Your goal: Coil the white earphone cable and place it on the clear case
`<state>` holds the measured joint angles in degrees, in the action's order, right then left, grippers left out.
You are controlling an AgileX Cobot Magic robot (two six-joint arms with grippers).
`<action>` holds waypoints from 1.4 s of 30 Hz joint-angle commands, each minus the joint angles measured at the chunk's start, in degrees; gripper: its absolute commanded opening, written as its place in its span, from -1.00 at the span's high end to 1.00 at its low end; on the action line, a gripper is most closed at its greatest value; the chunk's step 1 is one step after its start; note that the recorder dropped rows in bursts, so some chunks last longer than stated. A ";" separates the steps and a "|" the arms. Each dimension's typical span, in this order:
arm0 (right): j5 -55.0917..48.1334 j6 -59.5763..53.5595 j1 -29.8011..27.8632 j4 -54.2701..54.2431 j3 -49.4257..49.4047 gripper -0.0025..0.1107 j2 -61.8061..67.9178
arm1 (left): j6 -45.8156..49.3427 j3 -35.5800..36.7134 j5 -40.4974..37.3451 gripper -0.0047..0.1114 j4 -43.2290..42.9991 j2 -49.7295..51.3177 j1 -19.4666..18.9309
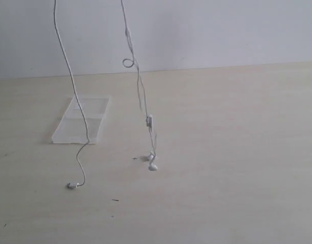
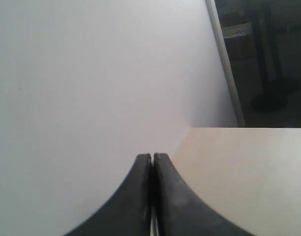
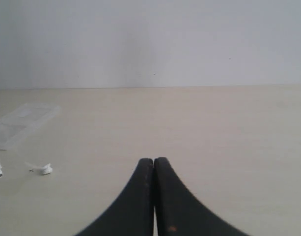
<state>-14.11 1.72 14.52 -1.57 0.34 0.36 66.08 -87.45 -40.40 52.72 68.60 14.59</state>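
The white earphone cable (image 1: 138, 84) hangs in two near-vertical strands that run out of the top of the exterior view, left of centre. The right strand carries a small loop and the inline remote (image 1: 149, 121). It ends in the earbuds (image 1: 152, 165), which rest on the table (image 1: 237, 152) near the middle of the frame. The left strand crosses in front of the clear case (image 1: 69, 129) and curls down to a loose end (image 1: 71, 185) on the table at lower left.

The cable's long axis is therefore upright, and it falls away below whatever holds it, while the case lies flat at centre left, just behind the left strand. By the wrist views the right arm looks nearer the case.

The left gripper (image 2: 151, 156) is clenched, and a thin white sliver in its seam appears to be the cable. The right gripper (image 3: 153, 160) is also pressed tight. No cable shows between its fingers, and it pinches no strand.

No brand, label or writing can be read anywhere.
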 commanded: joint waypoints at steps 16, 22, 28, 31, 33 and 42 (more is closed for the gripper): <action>-0.03 -0.10 -0.31 -0.06 -0.34 0.96 -0.36 | -6.84 -8.28 -3.78 0.92 -0.08 -1.43 0.31; -0.03 -0.10 -0.31 -0.06 -0.34 0.96 -0.36 | -8.84 -9.98 -4.69 0.92 -0.72 -1.56 0.31; -0.03 -0.10 -0.31 -0.35 -0.34 0.96 -0.36 | -9.56 -9.99 -5.49 0.92 -0.72 -1.61 0.31; -0.03 -0.10 -0.31 -0.53 -0.34 0.96 -0.36 | -9.56 -9.99 -6.05 0.92 -0.72 -1.85 0.31; -0.03 -0.10 -0.31 -0.53 -0.34 0.96 -0.36 | -9.56 -9.99 -6.05 0.92 -0.72 -2.23 0.31; -0.03 -0.10 -0.31 -0.53 -0.34 0.96 -0.36 | -9.30 -9.99 -6.05 0.92 -0.80 -3.55 0.31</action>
<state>-14.11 1.72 14.52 -1.96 0.34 0.36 56.99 -97.05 -46.50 51.90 65.78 14.59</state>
